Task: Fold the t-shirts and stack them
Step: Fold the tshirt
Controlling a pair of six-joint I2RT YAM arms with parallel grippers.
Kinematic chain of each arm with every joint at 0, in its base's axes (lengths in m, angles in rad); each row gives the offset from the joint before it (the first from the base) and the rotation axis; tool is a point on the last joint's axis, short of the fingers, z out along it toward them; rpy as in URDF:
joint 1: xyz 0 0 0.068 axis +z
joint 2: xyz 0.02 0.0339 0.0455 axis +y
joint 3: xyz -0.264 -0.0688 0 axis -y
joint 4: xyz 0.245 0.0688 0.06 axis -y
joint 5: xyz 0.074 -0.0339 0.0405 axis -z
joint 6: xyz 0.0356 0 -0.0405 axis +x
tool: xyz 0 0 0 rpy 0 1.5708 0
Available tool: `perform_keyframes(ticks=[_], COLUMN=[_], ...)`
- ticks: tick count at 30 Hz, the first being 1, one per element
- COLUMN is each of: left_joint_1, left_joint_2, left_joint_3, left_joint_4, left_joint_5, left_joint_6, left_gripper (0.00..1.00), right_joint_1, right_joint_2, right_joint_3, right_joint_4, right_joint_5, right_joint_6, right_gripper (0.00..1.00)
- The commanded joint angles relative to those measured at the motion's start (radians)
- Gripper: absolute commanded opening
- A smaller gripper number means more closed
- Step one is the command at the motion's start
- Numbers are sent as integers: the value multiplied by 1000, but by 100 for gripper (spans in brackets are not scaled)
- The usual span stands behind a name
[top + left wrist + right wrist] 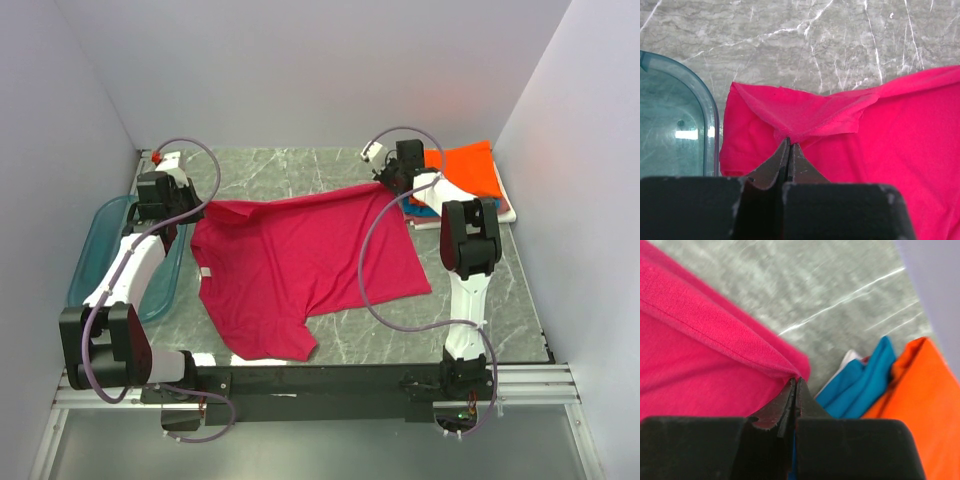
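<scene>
A magenta-red t-shirt (300, 260) lies spread on the marble table, its far edge lifted at two corners. My left gripper (195, 208) is shut on the far left corner; in the left wrist view the cloth (810, 115) peaks up at my pinched gripper (789, 142). At the far right corner my right gripper (393, 188) is shut on the hem (715, 320), its tips (796, 381) closed together. A stack of folded t-shirts sits at the back right: orange (468, 168) on top, teal-blue (865, 382) and white (850, 359) beneath.
A translucent blue plastic tray (100, 240) stands at the left edge beside the left arm; its rim (710, 115) is just left of the shirt corner. White walls close in the table on three sides.
</scene>
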Motion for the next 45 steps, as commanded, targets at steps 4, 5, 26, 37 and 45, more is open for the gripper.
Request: perform_keyframes(ticks=[4,5,26,37,45], left_joint_1=[-4,-4,-7,-22,-36], left_joint_2=[-39,-42,-152,-181,-194], left_joint_3=[-2,-3,-84,-137,-144], left_joint_4=[22,23,-7,-23,-29], left_joint_5=[9,11,40,-5,-29], left_joint_6=[3,3,-26,-69,-78], left_gripper=[1,0,1,1,1], right_joint_1=[-10,-10,-18,-18,-16], right_joint_2=[-109,-109,-141,-123,-135], right_joint_3=[-58,-59,-113,-110,-124], right_joint_4=[64,64,69,46,44], right_joint_5=[-13,-12,-10,-4,-6], right_joint_6=[-35,-37,-46,-54,-63], right_gripper=[0,0,0,0,0])
